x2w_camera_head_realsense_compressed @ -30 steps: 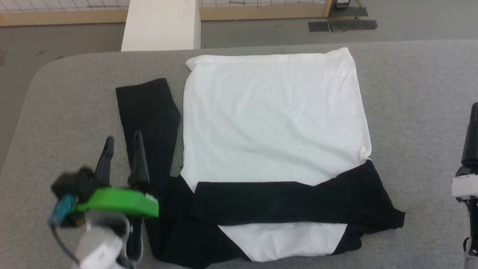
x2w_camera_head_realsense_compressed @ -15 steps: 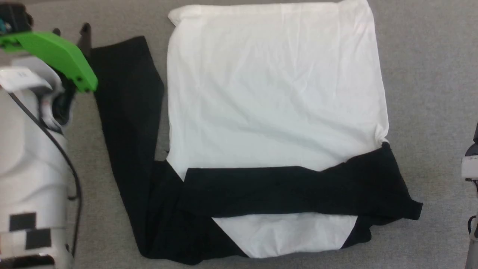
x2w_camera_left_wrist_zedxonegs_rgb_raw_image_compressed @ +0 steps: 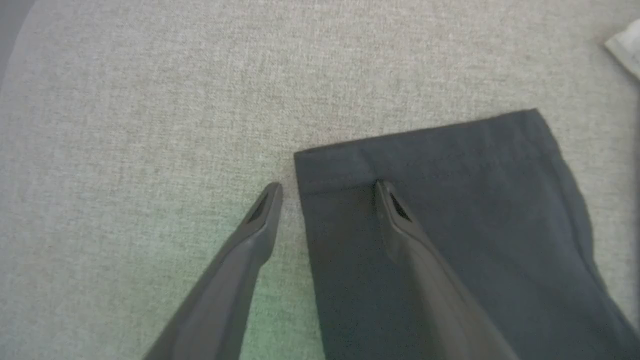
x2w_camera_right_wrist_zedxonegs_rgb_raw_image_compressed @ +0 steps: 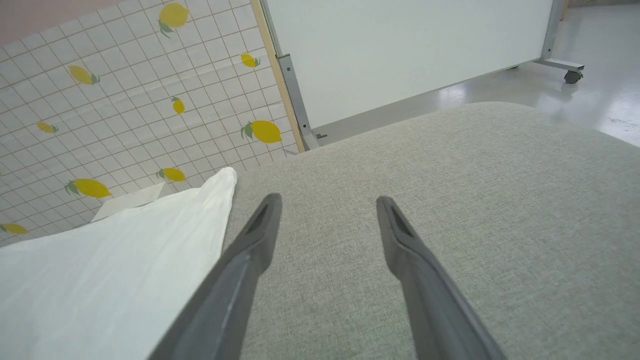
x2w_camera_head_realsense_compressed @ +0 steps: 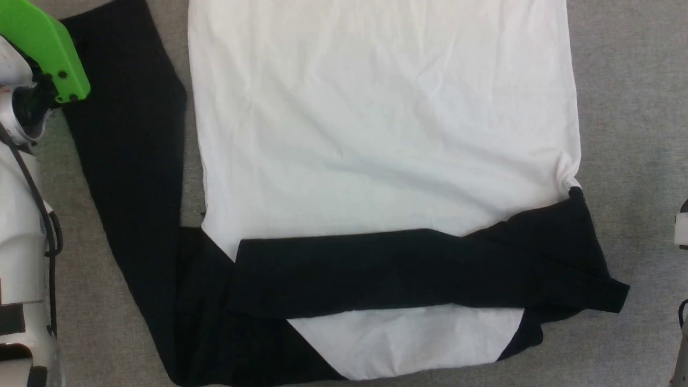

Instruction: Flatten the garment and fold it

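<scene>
The garment (x2w_camera_head_realsense_compressed: 376, 134) lies spread on the grey table (x2w_camera_head_realsense_compressed: 634, 80), its white body flat. One black sleeve (x2w_camera_head_realsense_compressed: 419, 269) is folded across the lower part of the body. The other black sleeve (x2w_camera_head_realsense_compressed: 129, 161) stretches out along the left side. In the left wrist view my left gripper (x2w_camera_left_wrist_zedxonegs_rgb_raw_image_compressed: 327, 192) is open over that sleeve's cuff (x2w_camera_left_wrist_zedxonegs_rgb_raw_image_compressed: 425, 150), one finger above the cloth, the other above bare table. My right gripper (x2w_camera_right_wrist_zedxonegs_rgb_raw_image_compressed: 327, 205) is open above bare table, to the right of the garment's white edge (x2w_camera_right_wrist_zedxonegs_rgb_raw_image_compressed: 150, 235).
My left arm's pale casing (x2w_camera_head_realsense_compressed: 21, 242) with a green part (x2w_camera_head_realsense_compressed: 45, 48) stands along the left edge of the head view. A lemon-patterned tiled wall (x2w_camera_right_wrist_zedxonegs_rgb_raw_image_compressed: 125, 100) and a white panel on wheels (x2w_camera_right_wrist_zedxonegs_rgb_raw_image_compressed: 400, 50) stand beyond the table's rounded far edge.
The head camera has tilted down and closer, so the garment now reaches past the picture's top. My left arm has reached forward along the outstretched sleeve to its cuff. The garment has not moved.
</scene>
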{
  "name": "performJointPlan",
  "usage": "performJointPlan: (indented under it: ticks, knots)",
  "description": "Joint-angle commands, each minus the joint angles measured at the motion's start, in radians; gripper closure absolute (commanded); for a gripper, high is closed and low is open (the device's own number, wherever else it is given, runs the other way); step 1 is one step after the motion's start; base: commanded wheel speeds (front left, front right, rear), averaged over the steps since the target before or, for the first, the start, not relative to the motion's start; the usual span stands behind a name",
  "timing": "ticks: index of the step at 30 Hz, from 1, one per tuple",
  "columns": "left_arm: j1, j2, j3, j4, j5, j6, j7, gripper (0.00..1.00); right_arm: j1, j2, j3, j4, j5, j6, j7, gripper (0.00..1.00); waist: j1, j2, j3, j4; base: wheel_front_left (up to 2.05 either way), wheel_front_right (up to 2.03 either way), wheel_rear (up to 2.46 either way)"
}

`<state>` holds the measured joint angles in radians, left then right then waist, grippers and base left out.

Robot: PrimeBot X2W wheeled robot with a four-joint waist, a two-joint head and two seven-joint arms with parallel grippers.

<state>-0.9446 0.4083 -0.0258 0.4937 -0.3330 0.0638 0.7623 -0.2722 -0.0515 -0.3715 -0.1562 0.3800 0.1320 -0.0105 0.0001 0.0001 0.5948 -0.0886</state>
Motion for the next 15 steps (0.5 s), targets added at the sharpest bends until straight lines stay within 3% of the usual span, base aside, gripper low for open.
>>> performJointPlan:
  ticks: [1, 2, 3, 4, 5, 8, 15]
  knots:
    - [0.025, 0.006, -0.009, 0.020, 0.014, 0.014, 0.029, 0.00, -0.017, 0.001, -0.002, -0.010, 0.007, -0.001, -0.004, 0.00, -0.0001, -0.0001, 0.025, -0.003, 0.00, 0.00, 0.00]
    - [0.032, 0.002, -0.006, 0.022, 0.009, 0.021, 0.042, 0.00, -0.018, 0.001, -0.002, -0.011, 0.007, -0.001, -0.003, 0.00, -0.0001, -0.0001, 0.026, -0.001, 0.00, 0.00, 0.00]
    - [0.039, -0.006, -0.001, 0.022, -0.004, 0.025, 0.056, 0.13, -0.019, 0.001, -0.003, -0.013, 0.007, -0.001, -0.002, 0.00, -0.0001, -0.0001, 0.028, 0.002, 0.00, 0.00, 0.00]
    - [0.045, -0.013, 0.003, 0.018, -0.014, 0.027, 0.060, 0.95, -0.020, 0.001, -0.003, -0.014, 0.007, -0.001, -0.001, 0.00, -0.0001, -0.0001, 0.028, 0.005, 0.00, 0.00, 0.00]
    - [0.052, -0.020, 0.009, 0.013, -0.025, 0.028, 0.063, 1.00, -0.021, 0.001, -0.004, -0.015, 0.006, -0.001, 0.001, 0.00, -0.0001, -0.0001, 0.025, 0.009, 0.00, 0.00, 0.00]
    - [0.066, -0.041, 0.041, -0.009, -0.067, 0.030, 0.034, 1.00, -0.023, 0.001, -0.003, -0.017, 0.002, -0.001, 0.005, 0.00, -0.0001, -0.0001, 0.015, 0.020, 0.00, 0.00, 0.00]
    - [0.106, -0.087, 0.203, -0.071, -0.207, 0.026, -0.161, 1.00, -0.022, 0.001, 0.003, -0.002, -0.003, -0.001, 0.009, 0.00, -0.0001, -0.0001, -0.057, 0.056, 0.00, 0.00, 0.00]
